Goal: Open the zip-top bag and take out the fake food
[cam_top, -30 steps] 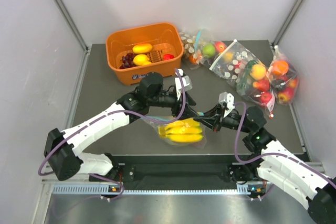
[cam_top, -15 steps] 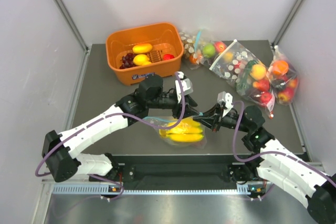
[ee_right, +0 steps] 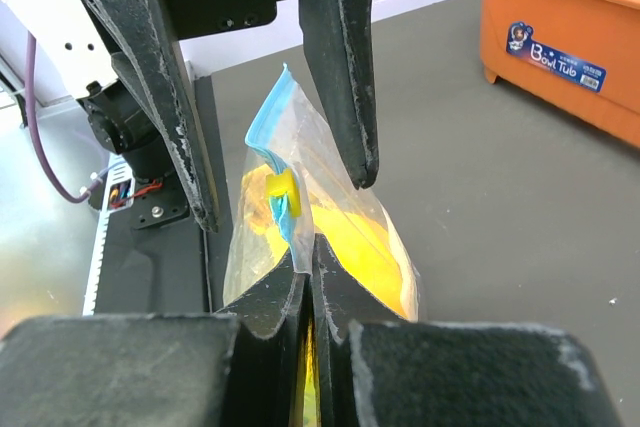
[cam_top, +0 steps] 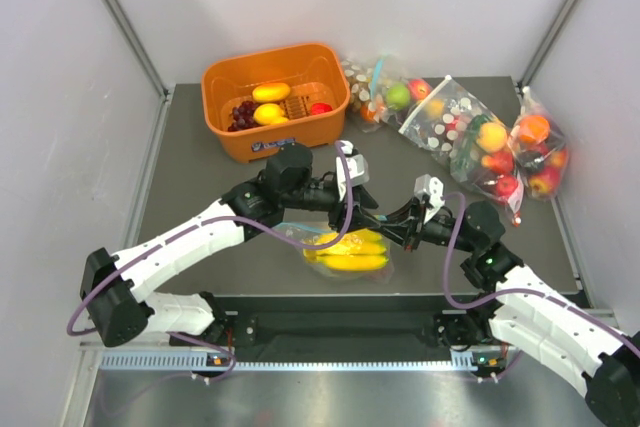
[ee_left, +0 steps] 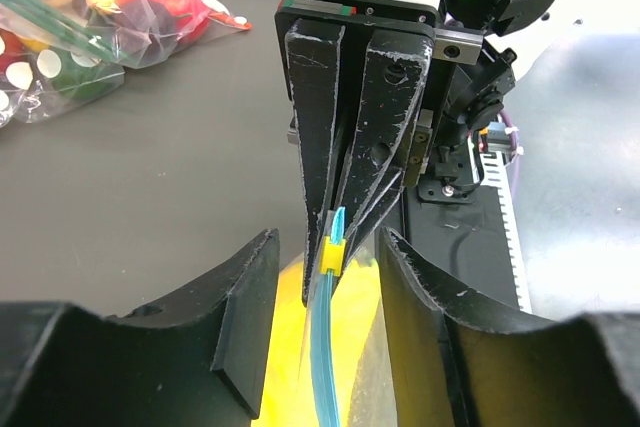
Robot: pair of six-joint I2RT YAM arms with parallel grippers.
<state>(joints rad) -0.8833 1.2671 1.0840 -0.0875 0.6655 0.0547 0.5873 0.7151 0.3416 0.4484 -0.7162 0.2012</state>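
Observation:
The zip-top bag (cam_top: 345, 265) lies near the table's front edge, with yellow bananas (cam_top: 350, 250) inside. My right gripper (ee_right: 312, 259) is shut on the end of its blue zip strip (ee_left: 325, 367), just below the yellow slider (ee_right: 279, 194). My left gripper (ee_left: 325, 327) is open, its fingers (ee_right: 345, 67) on either side of the strip and slider (ee_left: 331, 255) without touching them. In the top view the two grippers meet tip to tip above the bag, the left gripper (cam_top: 370, 209) and the right gripper (cam_top: 388, 224). Dark grapes (cam_top: 242, 113) lie in the orange tub (cam_top: 250, 144).
The orange tub at the back left also holds oval yellow fruits (cam_top: 271, 92) and a red one. Bags of mixed fruit (cam_top: 480, 142) lie at the back right, against the right wall (cam_top: 600, 147). The metal rail (cam_top: 300, 359) runs along the front.
My left gripper has shifted slightly toward the right gripper along the bag's top edge. The right gripper and the bag have barely moved.

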